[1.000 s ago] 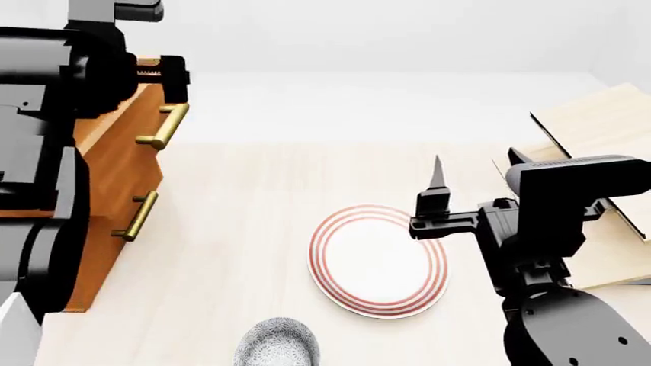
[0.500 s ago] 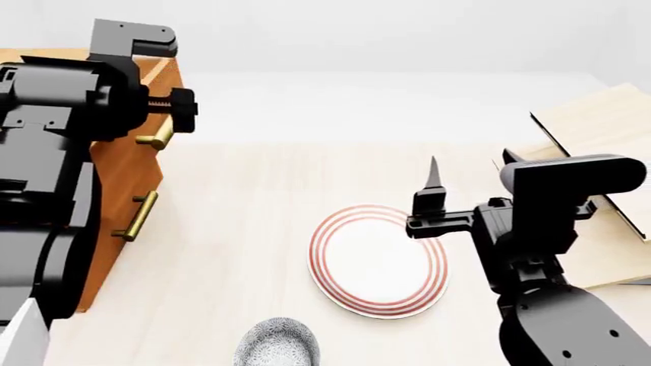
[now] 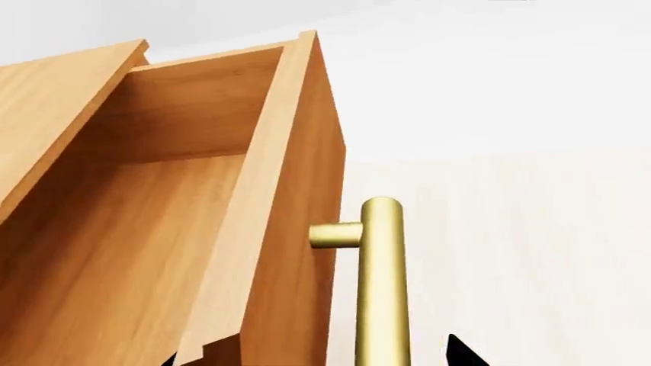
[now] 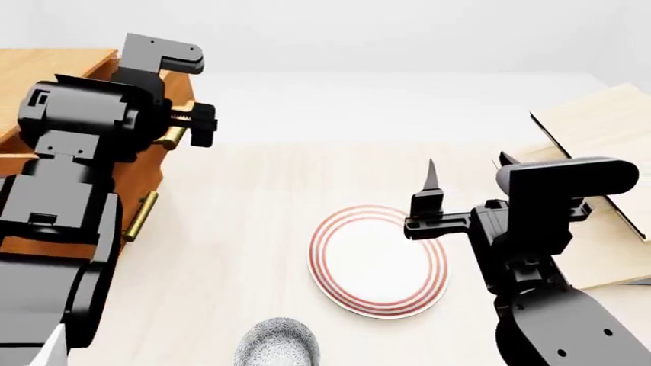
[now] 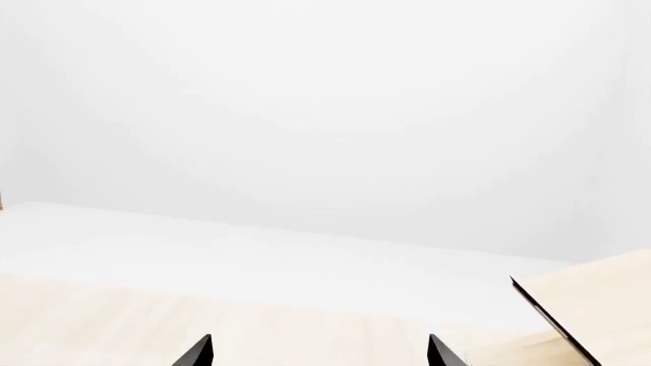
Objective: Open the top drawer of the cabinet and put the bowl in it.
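Left wrist view shows the top drawer [image 3: 183,229] partly out of the cabinet [image 4: 41,69], with the left gripper [image 3: 315,358] around its brass handle [image 3: 382,282]; I cannot tell if the jaws are closed on it. A crooked pull could make it slip off. The right gripper [image 5: 317,352] hangs open, far from the bowl [image 4: 277,343] at the table's [image 4: 244,229] near edge, beside the plate [image 4: 379,261].

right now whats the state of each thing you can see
top drawer: pulled open, nothing visible inside
brass handle: between the left hand's fingertips
left hand: at the drawer handle, grip not clear
right hand: open, empty, raised over the plate's edge
bowl: upright on the table, outside the drawer, untouched
plate: flat on the table, nothing on it
lower drawer: looks closed
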Robot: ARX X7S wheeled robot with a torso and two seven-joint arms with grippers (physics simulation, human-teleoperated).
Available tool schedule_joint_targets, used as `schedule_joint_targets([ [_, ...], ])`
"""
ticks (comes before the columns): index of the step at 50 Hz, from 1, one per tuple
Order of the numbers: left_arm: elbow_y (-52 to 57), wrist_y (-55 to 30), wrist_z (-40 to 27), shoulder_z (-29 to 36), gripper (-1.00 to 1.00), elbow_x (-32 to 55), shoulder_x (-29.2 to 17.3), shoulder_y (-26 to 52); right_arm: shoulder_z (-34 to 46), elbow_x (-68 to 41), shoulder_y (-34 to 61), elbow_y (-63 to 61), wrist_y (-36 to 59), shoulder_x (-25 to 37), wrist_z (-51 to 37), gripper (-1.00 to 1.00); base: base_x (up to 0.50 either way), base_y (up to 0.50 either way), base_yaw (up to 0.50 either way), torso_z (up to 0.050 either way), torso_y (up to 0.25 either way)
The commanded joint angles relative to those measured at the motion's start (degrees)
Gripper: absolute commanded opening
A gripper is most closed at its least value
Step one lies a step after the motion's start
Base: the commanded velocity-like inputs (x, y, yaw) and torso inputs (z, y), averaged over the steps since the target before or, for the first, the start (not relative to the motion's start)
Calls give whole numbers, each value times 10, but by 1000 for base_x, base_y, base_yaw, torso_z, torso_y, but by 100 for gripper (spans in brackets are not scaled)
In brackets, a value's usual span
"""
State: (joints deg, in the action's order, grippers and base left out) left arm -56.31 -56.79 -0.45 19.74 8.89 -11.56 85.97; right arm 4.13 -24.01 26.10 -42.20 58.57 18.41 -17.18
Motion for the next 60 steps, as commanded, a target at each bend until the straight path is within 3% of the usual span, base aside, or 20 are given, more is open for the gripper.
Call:
schedule_joint_targets([
  [1,82,-37,13,-6,100,33,8,-45,0,-1,-3,2,-5,1,-2,100,0,0,0,0,0],
  [60,411,-208,25,45,100,103,47,-143,-18,-18,-20,10,-30,11,-5,100,-4,0,1,0,1],
])
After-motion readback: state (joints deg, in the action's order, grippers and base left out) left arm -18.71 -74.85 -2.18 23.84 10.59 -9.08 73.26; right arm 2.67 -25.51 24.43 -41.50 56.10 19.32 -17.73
